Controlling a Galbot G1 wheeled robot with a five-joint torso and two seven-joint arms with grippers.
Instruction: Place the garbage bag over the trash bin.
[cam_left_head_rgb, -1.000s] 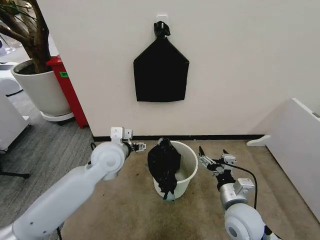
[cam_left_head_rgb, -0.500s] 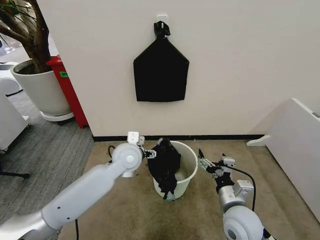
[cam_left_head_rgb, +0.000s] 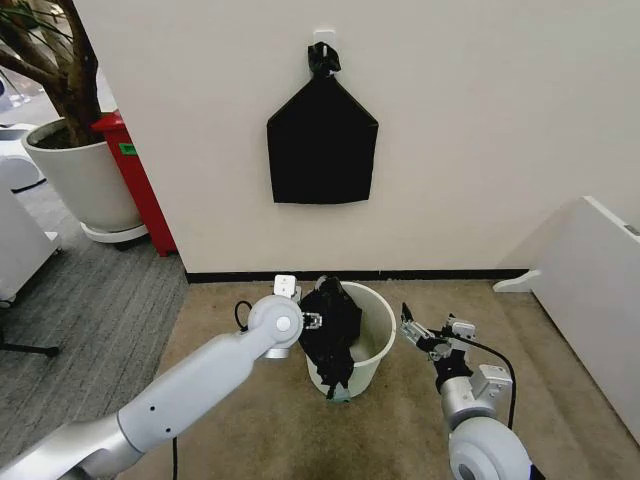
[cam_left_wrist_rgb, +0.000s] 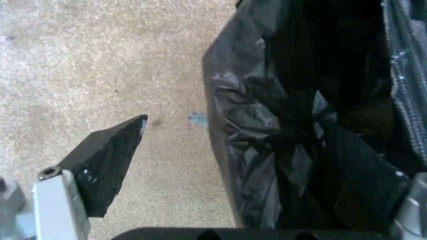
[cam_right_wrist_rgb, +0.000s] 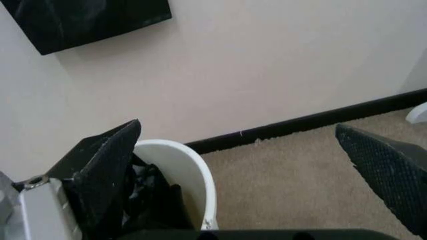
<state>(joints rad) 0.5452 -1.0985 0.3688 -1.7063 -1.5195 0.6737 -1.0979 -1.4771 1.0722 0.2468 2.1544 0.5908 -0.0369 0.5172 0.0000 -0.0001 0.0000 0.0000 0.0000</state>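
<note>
Trash bin: cream-white bucket standing on the carpet at the foot of the wall, with the garbage bag bunched in a crumpled black mass over its left rim, part inside and part hanging down the outer wall. Left gripper: at the bag's left side by the rim, jaws parted, one finger over bare carpet just beside the plastic. Right gripper: just right of the bin, clear of it, jaws spread wide and holding nothing.
</note>
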